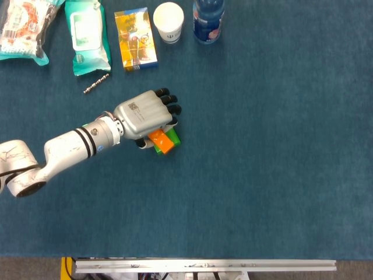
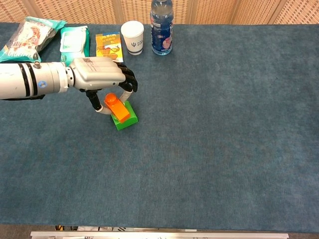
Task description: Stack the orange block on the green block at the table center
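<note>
seating the orange block squarely on the green one

the orange block (image 2: 117, 107) is pinched in the left robot hand (image 1: 144, 114), thumb on one side and curled fingers (image 2: 127, 83) on the other. it is held tilted, with its lower end on or just above the green block (image 2: 126, 118), which lies on the surface (image 2: 224, 129) left of the middle. whether the two blocks are already touching cannot be told for certain from either view. the right robot hand is not in view

the placing step is judged to be nearly done but not finished, since the orange block is not level and its long side is not lined up with the green one. it should be levelled first, so that its underside lies flat over the green top. if the blocks lock together by studs, like the round one visible on the orange block, a straight push down would be needed rather than a slanted one. the green block is loose and light by the look of it, so any sideways force is likely to slide it; pressure is best kept vertical

release should come only once the orange block is seated. the fingers should be spread slowly and the robot hand lifted straight up, so that the thumb (image 2: 92, 101) beside the stack does not drag it over
</note>
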`<state>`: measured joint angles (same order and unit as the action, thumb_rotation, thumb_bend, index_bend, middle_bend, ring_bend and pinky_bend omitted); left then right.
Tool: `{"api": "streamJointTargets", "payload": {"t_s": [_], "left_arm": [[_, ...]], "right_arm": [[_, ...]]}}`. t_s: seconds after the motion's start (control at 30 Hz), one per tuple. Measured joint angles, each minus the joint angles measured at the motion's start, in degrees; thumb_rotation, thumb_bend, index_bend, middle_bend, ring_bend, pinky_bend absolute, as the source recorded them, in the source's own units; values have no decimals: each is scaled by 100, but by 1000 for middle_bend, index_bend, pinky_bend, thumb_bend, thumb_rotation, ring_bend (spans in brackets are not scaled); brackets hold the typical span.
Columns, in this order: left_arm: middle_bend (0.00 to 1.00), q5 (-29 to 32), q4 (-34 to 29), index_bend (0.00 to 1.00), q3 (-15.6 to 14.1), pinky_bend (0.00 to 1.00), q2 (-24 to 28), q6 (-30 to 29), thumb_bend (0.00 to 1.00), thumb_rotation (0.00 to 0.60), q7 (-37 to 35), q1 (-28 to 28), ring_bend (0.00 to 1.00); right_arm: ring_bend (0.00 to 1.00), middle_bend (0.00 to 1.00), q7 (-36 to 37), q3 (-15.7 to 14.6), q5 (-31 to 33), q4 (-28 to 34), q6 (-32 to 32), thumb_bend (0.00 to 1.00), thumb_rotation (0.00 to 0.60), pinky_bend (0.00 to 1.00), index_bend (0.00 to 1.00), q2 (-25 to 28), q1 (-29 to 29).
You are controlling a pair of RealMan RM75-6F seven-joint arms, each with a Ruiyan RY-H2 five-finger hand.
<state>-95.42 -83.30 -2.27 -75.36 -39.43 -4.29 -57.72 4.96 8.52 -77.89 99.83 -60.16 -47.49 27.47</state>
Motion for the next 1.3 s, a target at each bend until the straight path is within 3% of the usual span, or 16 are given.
{"api": "streamJointTargets", "payload": {"t_s": [0.63,1.3], "left_arm": [[242,-112,170,537,-42,134,-123,-11,233,600,-48,-227,145],[242,-537,263,530,-347,135,5,-258,232,600,-297,-379,145]], "right_arm": [[115,186,99,22,23,-42,-85,110,600,233,0,39,-122],[115,186,-25,58,68,96,-154,111,600,233,0,83,-191]]}}
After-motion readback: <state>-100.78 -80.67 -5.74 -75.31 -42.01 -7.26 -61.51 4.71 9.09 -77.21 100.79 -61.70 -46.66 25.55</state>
